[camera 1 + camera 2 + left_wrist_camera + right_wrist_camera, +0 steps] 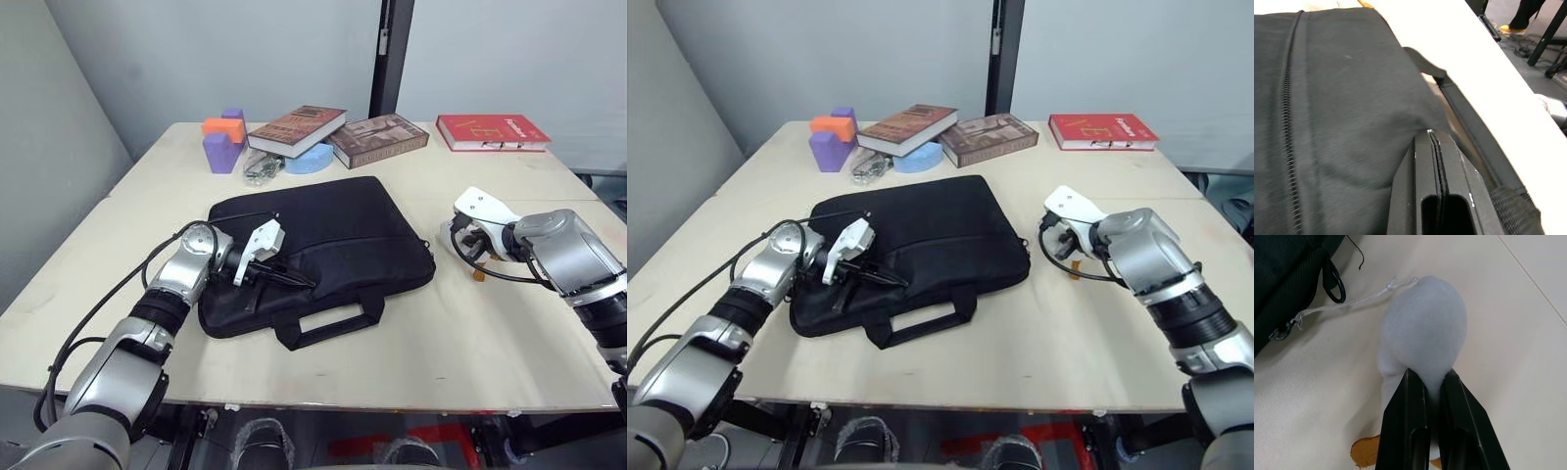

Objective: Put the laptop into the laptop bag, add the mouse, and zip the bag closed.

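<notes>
The black laptop bag (pixel 343 220) lies flat in the middle of the table, handles toward me, its zip line (pixel 1287 122) running along the fabric. My left gripper (pixel 292 278) rests on the bag's front left part, fingers (pixel 1422 186) pressed shut with nothing visible between them. To the right of the bag, my right gripper (pixel 1427 377) is shut on a round white egg-like lump (pixel 1425 328) with an orange bit (pixel 1364 453) under it. A thin cord (pixel 1352 301) runs from the lump toward the bag. The laptop and the mouse are out of view.
At the back of the table lie two brown books (pixel 297 128) (pixel 379 139), a red book (pixel 492 131), purple and orange foam blocks (pixel 223 140), a blue disc (pixel 310 159) and a small metal bundle (pixel 262 168). The table's front edge (pixel 392 401) is close.
</notes>
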Tool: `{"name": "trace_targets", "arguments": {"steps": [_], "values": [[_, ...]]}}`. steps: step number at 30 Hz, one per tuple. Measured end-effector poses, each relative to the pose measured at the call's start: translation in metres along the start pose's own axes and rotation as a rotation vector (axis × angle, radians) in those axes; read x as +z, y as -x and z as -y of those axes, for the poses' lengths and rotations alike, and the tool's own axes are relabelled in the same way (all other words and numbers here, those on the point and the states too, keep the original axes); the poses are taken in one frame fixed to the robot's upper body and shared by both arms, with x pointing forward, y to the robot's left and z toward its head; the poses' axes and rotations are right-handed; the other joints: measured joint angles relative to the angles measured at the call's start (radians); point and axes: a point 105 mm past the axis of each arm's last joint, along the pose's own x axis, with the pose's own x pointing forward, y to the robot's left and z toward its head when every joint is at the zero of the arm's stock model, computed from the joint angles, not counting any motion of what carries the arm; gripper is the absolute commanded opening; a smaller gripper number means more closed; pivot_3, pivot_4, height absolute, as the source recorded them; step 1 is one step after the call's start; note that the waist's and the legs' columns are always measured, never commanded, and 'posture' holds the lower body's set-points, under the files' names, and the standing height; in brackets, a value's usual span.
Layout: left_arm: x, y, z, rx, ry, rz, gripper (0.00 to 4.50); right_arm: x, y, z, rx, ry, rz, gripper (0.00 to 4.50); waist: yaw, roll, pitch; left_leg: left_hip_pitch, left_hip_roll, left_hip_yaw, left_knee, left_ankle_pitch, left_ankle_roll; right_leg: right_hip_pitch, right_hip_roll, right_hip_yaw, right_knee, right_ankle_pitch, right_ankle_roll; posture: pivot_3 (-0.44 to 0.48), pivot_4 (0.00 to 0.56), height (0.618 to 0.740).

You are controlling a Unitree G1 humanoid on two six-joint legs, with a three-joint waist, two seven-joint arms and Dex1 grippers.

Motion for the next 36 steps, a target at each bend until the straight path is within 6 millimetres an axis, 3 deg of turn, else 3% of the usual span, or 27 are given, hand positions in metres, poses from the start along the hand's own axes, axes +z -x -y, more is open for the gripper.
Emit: {"name": "trace_targets", "arguments": {"steps": [6, 13, 21, 32, 36], "values": [[-0.015, 0.006, 0.009, 0.006, -0.047, -0.067, 0.00, 0.001, -0.003, 0.005, -0.011, -0.018, -0.001, 0.04, -0.013, 0.000, 0.000, 0.002, 0.000, 0.001, 0.000, -0.001, 0.003, 0.001, 0.000, 0.001, 0.002, 0.000, 0.000, 0.000, 0.150, 0.707], [-0.028, 0.013, 0.008, 0.029, -0.097, -0.113, 0.00, 0.027, -0.014, 0.011, -0.024, 0.028, 0.044, 0.04, -0.028, 0.001, -0.001, 0.016, 0.001, 0.005, 0.000, -0.001, 0.002, 0.009, 0.002, 0.007, 0.008, 0.000, 0.000, 0.000, 0.150, 0.707], [-0.032, 0.018, 0.007, 0.045, -0.080, -0.118, 0.00, 0.058, -0.032, 0.024, -0.063, 0.070, 0.077, 0.04, -0.043, 0.002, -0.002, 0.020, 0.001, 0.006, 0.000, -0.001, 0.002, 0.009, 0.002, 0.010, 0.013, 0.000, 0.000, 0.000, 0.150, 0.707], [-0.035, 0.021, 0.016, 0.029, -0.085, -0.143, 0.00, 0.080, -0.066, 0.011, -0.030, 0.101, 0.093, 0.04, -0.061, 0.002, -0.003, 0.017, 0.001, 0.008, 0.000, -0.001, 0.002, 0.006, 0.003, 0.011, 0.012, 0.000, 0.000, 0.000, 0.150, 0.707], [-0.037, 0.021, 0.022, 0.013, -0.090, -0.156, 0.00, 0.084, -0.068, 0.019, -0.065, 0.099, 0.103, 0.04, -0.064, 0.003, -0.003, 0.016, 0.001, 0.008, 0.000, -0.001, 0.002, 0.005, 0.003, 0.011, 0.010, 0.000, 0.000, 0.000, 0.150, 0.707]]}}
